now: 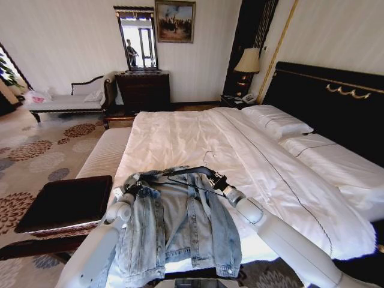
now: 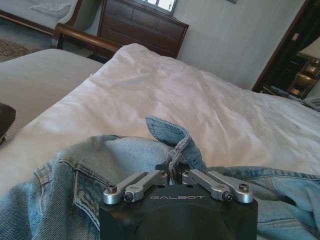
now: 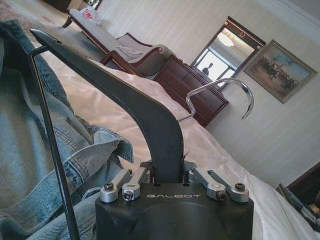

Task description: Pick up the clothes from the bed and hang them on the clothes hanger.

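Bed [image 1: 198, 141] takes up most of the room, white duvet, black headboard [image 1: 336, 99], patterned carpet [image 1: 36, 156] beside it. Denim jacket [image 1: 180, 225] lies spread at the foot end. Left gripper [image 2: 175, 172] is pinched tight on a fold of the jacket's collar area. Right gripper [image 3: 167, 172] is clamped on the black hanger [image 3: 130, 107], holding it over the jacket. Dresser [image 1: 143, 90] and mirror [image 1: 137, 37] stand against the far wall.

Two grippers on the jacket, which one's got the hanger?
The right gripper, shut on the black clothes hanger just below its metal hook. The left gripper is pinching a fold of the denim jacket instead.
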Available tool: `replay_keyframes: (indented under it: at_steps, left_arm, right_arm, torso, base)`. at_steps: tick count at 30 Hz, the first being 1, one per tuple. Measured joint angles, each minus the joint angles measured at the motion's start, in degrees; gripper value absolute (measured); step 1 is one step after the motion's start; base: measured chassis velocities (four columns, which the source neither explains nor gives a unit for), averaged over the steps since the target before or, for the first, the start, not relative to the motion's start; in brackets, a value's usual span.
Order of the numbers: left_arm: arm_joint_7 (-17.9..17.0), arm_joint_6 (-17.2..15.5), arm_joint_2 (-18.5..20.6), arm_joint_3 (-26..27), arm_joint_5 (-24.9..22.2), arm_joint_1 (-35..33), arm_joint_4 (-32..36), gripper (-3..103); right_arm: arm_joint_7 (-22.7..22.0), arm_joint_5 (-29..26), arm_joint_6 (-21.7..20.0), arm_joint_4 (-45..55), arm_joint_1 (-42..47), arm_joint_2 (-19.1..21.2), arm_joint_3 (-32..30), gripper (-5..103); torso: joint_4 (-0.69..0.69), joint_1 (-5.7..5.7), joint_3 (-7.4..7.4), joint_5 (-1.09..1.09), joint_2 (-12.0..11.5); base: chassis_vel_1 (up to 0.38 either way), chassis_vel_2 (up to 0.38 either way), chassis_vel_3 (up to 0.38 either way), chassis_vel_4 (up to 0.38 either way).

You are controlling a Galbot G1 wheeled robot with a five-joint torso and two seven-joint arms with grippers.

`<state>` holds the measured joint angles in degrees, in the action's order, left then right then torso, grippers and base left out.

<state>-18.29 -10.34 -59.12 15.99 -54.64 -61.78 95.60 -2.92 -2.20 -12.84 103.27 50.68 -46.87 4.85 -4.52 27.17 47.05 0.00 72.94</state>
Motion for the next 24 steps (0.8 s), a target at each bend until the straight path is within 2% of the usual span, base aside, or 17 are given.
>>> replay_keyframes:
  at_steps: [5,10,13,18,24]
  left_arm:
    - [0.10,0.02,0.50,1.08,0.15,-1.95,2.50,7]
    - [0.33,0.05,1.11,2.31,0.46,-4.39,5.74,7]
    - [0.39,0.11,1.35,3.24,0.67,-6.16,8.39,7]
    - [0.62,0.16,1.62,4.15,1.28,-8.81,11.39,7]
    - [0.93,0.19,1.98,4.90,1.69,-11.04,13.31,7]
  right_arm:
    - [0.62,1.31,-0.01,-1.30,-2.33,-0.36,1.34,28]
    - [1.39,3.68,-0.39,-4.17,-8.47,-1.17,6.30,28]
    - [1.53,4.35,-0.85,-8.32,-13.43,-2.79,11.10,28]
    - [1.53,4.72,-1.44,-13.51,-16.43,-5.45,15.22,28]
    - [1.49,5.43,-1.64,-17.72,-17.65,-8.27,17.43,28]
  torso:
    - [0.00,0.00,0.00,0.00,0.00]
    - [0.01,0.00,0.00,-0.01,0.00]
    - [0.02,0.00,0.00,-0.02,0.00]
    - [0.01,0.01,0.01,0.00,0.00]
    - [0.00,0.00,0.01,0.00,0.00]
  base:
    - [0.000,0.000,0.000,0.000]
    - [0.000,0.000,0.000,0.000]
    - [0.000,0.000,0.000,0.000]
    - [0.000,0.000,0.000,0.000]
    - [0.000,0.000,0.000,0.000]
